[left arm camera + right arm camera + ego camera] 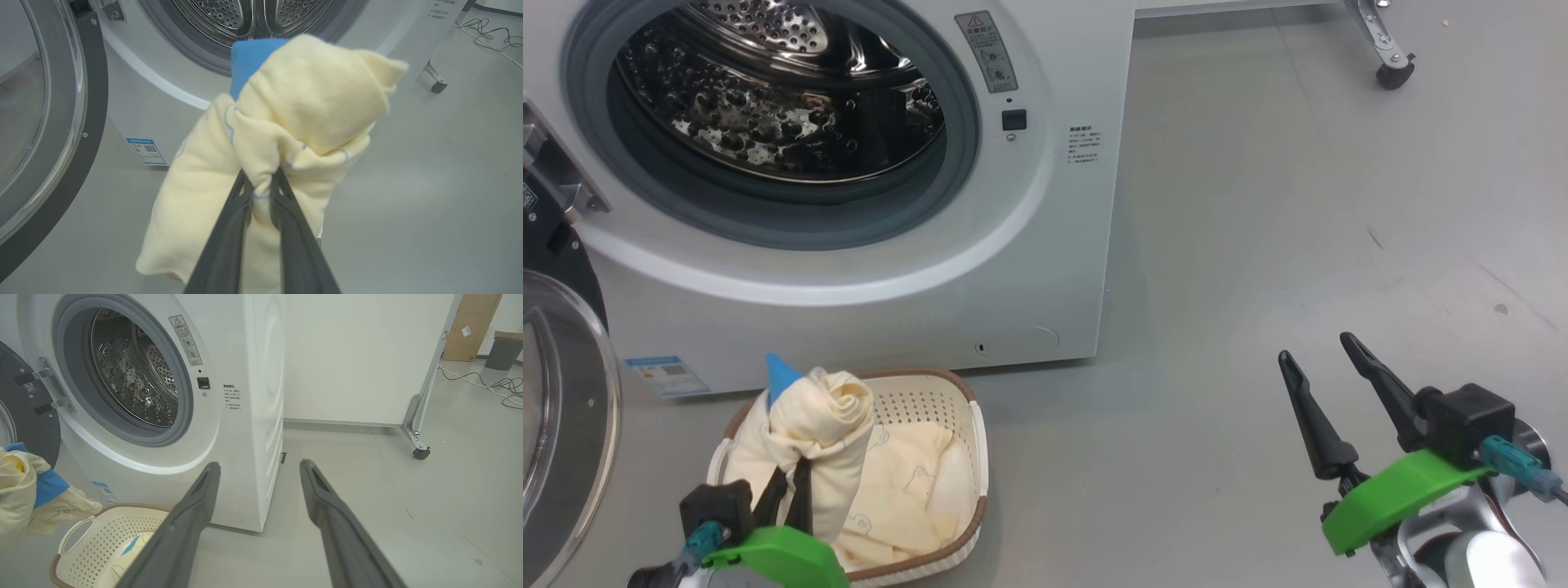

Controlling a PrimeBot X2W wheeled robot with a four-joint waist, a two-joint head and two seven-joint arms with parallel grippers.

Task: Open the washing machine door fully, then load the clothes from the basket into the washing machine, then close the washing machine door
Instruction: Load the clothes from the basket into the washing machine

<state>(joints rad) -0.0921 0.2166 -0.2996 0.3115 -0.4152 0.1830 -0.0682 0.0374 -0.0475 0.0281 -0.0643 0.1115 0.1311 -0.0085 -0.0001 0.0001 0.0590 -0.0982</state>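
While the washing machine door (pixel 560 392) hangs swung open at the far left, glass bowl facing out, the left gripper (pixel 791 480) beside it has its two dark fingers drawn narrow, pinching a cream-yellow garment (pixel 821 425). That bundle, topped by a blue patch, is raised over the left end of the basket (pixel 935 402). From where I stand I cannot tell whether its lower end touches the basket.

The basket sits on the grey floor (pixel 1258 245), just in front of the washing machine (pixel 1054 269). More of the clothes (pixel 907 482) lie in its bottom, pale with faint outline drawings. Behind the basket, low at the machine's left corner, is a blue energy label (pixel 666 374). Higher up, the steel drum (pixel 768 106) shows inside the grey gasket (pixel 947 188).

Well to the right, over bare floor, the right gripper (pixel 1313 346) has its fingers spread wide, gripping nothing, tips aimed toward the machine's right corner. At the far upper right a caster wheel (pixel 1392 75) stands on the floor under a metal leg.
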